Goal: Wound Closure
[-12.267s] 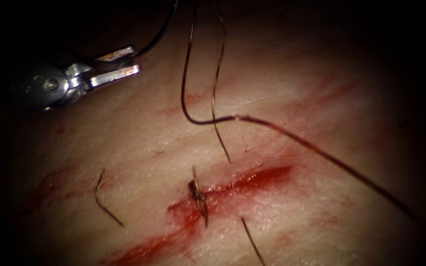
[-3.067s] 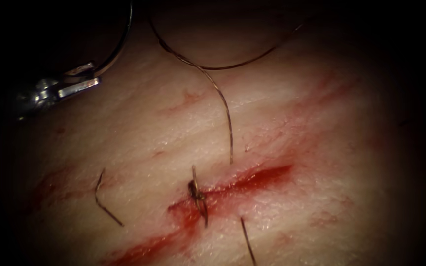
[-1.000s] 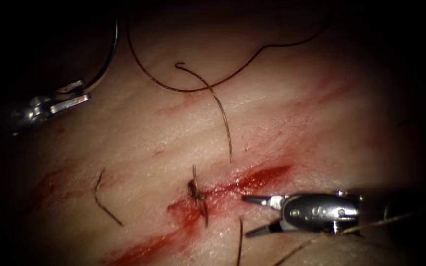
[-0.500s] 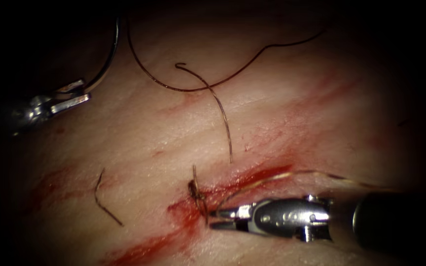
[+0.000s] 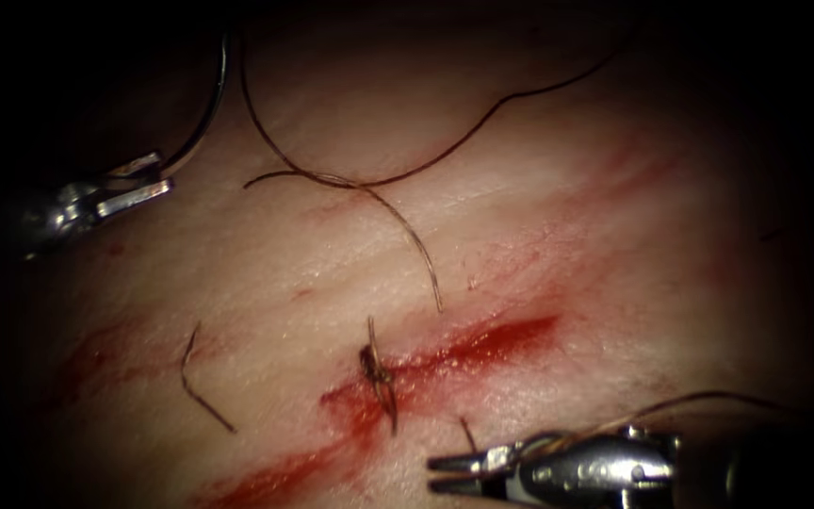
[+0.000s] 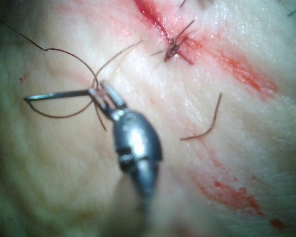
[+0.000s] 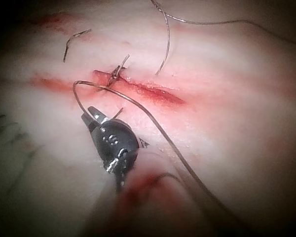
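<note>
Left tool [image 5: 138, 181]: fingers [image 5: 134, 197] pressed together, pinching the curved needle [image 5: 207, 111] near its pointed end; the needle arcs upward from the grip, free of the tissue [image 5: 567, 236]. In the left wrist view the same tool [image 6: 104, 97] holds the needle [image 6: 54, 95] level above the surface, thread [image 6: 71, 55] looping around the grip. Its shaft enters from the endoscope view's left edge, lying nearly horizontal, tips toward the right. Right tool [image 5: 449, 463]: fingers [image 5: 459, 461] parted only slightly, a strand of thread [image 5: 708, 398] running along its top; whether they pinch it cannot be told. It lies horizontal, tips pointing left, just on the right side of the cut [image 5: 482, 344], beside a short thread end [image 5: 466, 435] standing out of the tissue. In the right wrist view this tool [image 7: 89, 118] sits under an arch of thread [image 7: 133, 106]. One tied stitch [image 5: 377, 369] crosses the cut. Red fluid [image 5: 266, 481] lies along the cut line. A loose cut end of thread [image 5: 195, 382] lies on the tissue left of the cut. Long thread [image 5: 407, 170] curls across the upper tissue.
</note>
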Tool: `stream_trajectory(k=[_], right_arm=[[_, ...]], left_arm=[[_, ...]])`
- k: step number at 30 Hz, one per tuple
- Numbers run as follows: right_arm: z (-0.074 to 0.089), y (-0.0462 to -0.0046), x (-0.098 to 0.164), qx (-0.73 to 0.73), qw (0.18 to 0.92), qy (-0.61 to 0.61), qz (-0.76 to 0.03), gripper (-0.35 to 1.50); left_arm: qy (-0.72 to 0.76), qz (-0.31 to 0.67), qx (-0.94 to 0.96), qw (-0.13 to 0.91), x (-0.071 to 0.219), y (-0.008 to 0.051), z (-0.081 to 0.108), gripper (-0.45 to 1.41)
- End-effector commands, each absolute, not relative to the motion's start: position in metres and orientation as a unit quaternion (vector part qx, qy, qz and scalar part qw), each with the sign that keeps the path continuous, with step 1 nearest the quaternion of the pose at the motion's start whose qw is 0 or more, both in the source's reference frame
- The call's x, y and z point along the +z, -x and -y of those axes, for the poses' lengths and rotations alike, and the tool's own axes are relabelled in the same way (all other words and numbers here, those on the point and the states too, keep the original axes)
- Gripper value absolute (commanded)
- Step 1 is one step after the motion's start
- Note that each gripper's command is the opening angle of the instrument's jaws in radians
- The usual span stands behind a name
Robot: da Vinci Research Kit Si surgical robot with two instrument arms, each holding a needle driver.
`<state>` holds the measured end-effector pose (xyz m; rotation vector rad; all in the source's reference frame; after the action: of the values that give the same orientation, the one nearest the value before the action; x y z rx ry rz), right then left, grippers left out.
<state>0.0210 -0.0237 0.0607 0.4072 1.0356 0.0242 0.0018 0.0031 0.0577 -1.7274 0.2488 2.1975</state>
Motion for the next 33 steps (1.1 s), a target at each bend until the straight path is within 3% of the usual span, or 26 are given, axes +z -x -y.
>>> stream_trajectory(k=[1,15,16,17,18,19,26,29,33], right_arm=[[0.026,-0.0214,0.06,0.014,0.845,-0.201,-0.495,-0.35],[0.027,-0.0216,0.058,0.01,0.836,-0.224,-0.5,-0.35],[0.027,-0.0217,0.058,0.014,0.837,-0.218,-0.502,-0.25],[0.026,-0.0219,0.058,0.037,0.846,-0.185,-0.499,0.76],[0.025,-0.0218,0.058,0.053,0.853,-0.164,-0.493,1.16],[0.025,-0.0216,0.058,0.063,0.857,-0.153,-0.489,1.28],[0.022,-0.0179,0.058,0.087,0.882,-0.132,-0.444,1.32],[0.02,-0.0136,0.058,0.118,0.891,-0.112,-0.425,1.32],[0.018,-0.011,0.058,0.13,0.896,-0.099,-0.412,1.32]], left_arm=[[0.607,-0.087,0.772,0.167,0.058,-0.0014,-0.003,-0.45],[0.603,-0.081,0.776,0.165,0.059,-0.0014,-0.003,-0.45],[0.6,-0.083,0.778,0.165,0.059,-0.0015,-0.003,-0.45],[0.599,-0.085,0.779,0.162,0.06,-0.0016,-0.003,-0.45],[0.598,-0.087,0.781,0.16,0.06,-0.0018,-0.003,-0.45],[0.596,-0.089,0.783,0.157,0.061,-0.0019,-0.002,-0.45],[0.58,-0.072,0.795,0.162,0.065,-0.0029,0.0,-0.45],[0.578,-0.061,0.794,0.178,0.066,-0.0053,0.005,-0.45],[0.572,-0.059,0.799,0.177,0.066,-0.0071,0.008,-0.45]])
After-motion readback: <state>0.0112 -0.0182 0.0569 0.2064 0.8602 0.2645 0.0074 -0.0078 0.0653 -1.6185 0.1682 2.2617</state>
